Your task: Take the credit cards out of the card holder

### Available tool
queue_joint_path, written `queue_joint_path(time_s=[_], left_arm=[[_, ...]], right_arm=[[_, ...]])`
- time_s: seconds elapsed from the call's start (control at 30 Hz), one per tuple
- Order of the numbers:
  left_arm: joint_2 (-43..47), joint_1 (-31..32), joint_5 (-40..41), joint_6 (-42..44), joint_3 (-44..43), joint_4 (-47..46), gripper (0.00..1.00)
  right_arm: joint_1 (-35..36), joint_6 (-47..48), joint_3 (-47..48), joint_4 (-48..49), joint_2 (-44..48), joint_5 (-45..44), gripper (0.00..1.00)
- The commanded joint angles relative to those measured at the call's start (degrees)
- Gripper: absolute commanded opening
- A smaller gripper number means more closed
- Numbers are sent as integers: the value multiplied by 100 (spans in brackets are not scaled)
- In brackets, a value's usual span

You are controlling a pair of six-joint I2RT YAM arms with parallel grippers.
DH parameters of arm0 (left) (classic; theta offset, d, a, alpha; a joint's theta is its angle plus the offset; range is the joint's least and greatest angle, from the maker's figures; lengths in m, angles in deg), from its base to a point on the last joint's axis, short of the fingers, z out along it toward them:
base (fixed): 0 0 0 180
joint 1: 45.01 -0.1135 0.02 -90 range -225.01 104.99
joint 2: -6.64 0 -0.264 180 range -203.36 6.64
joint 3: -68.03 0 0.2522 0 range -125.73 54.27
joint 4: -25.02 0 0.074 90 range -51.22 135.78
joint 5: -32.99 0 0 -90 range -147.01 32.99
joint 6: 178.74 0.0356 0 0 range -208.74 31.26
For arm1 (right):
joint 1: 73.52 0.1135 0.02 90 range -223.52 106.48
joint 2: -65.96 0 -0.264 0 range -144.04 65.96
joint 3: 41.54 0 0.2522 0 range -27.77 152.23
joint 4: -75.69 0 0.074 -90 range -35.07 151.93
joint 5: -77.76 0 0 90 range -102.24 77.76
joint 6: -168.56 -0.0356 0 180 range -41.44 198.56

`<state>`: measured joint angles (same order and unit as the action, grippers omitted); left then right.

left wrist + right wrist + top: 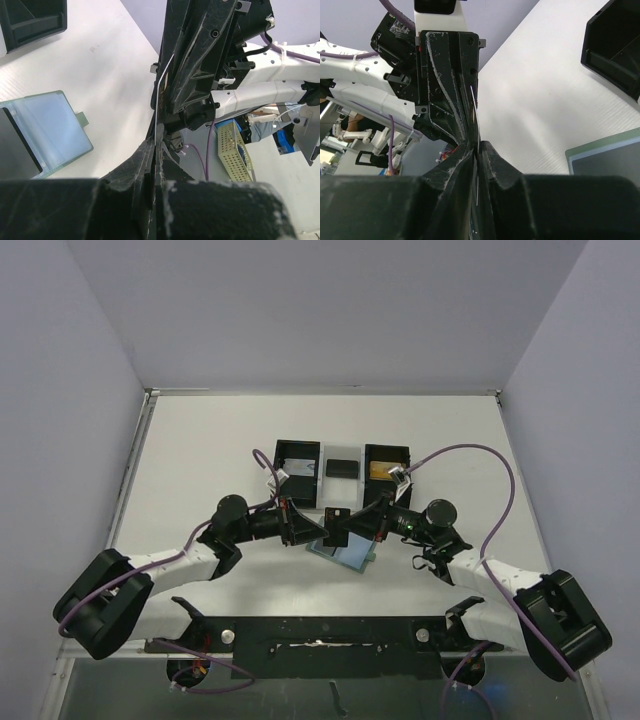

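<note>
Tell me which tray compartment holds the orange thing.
The black right-end compartment, top view. The clear middle one holds a dark card; the left one something pale.

White table (200,460) fills the mid of the top view; surface looks faintly ribbed in both wrist views. Two things lie directly on it. Black-and-clear 3-compartment tray (297,447) sits flat at upper centre. Card holder (356,556) lies just below the tray, not touching it, at frame centre. It's opened flat w/ pale blue inside up & grey-green rim showing. Small tab (82,119) sticks out from one edge, flat on the tabletop.
</note>
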<state>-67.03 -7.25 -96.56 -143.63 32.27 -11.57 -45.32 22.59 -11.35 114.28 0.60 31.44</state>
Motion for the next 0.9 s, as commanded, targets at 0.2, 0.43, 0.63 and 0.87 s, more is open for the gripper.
queue_joint_path(time_s=[0.2, 0.43, 0.63, 0.87], left_arm=[[372, -96, 140, 679, -386, 654, 38], [1451, -256, 2407, 2299, -1116, 4251, 69], [1587, -643, 3845, 2808, -2239, 6336, 71], [1699, -727, 5223, 3704, -2634, 6995, 71]], right_arm=[[-31, 108, 257, 240, 135, 146, 0], [15, 1663, 1150, -2806, 904, -1206, 0], [55, 2467, 1849, -4206, 1030, -2462, 0], [1163, 4508, 2596, -4624, 589, -4781, 0]])
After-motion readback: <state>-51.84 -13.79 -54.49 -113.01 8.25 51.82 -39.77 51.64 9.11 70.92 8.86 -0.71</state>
